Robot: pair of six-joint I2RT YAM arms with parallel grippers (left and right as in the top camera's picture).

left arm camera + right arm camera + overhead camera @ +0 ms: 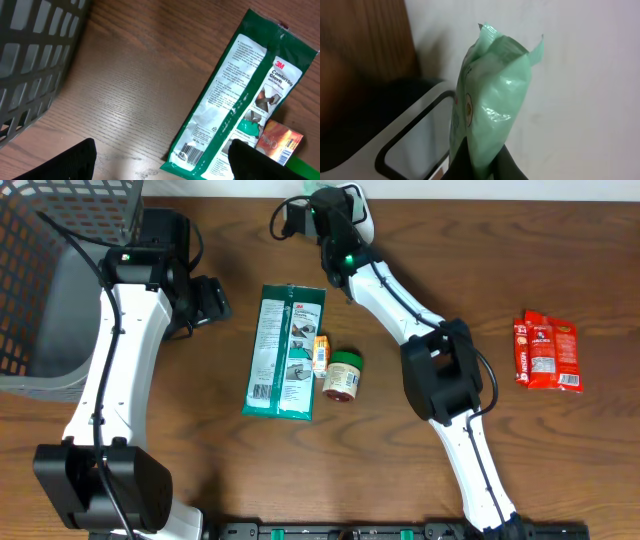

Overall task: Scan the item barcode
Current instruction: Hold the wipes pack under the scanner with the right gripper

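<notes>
Currently clamping a pale green pouch [492, 100] w/ right gripper [484, 162], dark fingers [510, 167] pinched tight on one end. Holding it nearly level, crimped edge pointing away from fingers, just in front of white scanner [355, 167] w/ black-rimmed window, at far edge of table [200, 480], top centre in overhead view. Can't tell whether touching scanner or a bit apart. Barcode on pouch: can't make out from wrist cam.

Over on L side: hovering w/ left gripper [162, 165], spread wide, nothing between black fingertips [75, 160]. Looking down on bare wood betw. grey mesh basket [35, 60] and green 3M glove pack [240, 90]; printed barcode at pack's near corner.

Mid-table, lying flat: glove pack, w/ small orange box [320, 352] against its R edge and green-lidded jar [344, 373] just beside box. Well apart to R: red snack packets [547, 352], side by side. Basket at table's L edge, next to L arm.
</notes>
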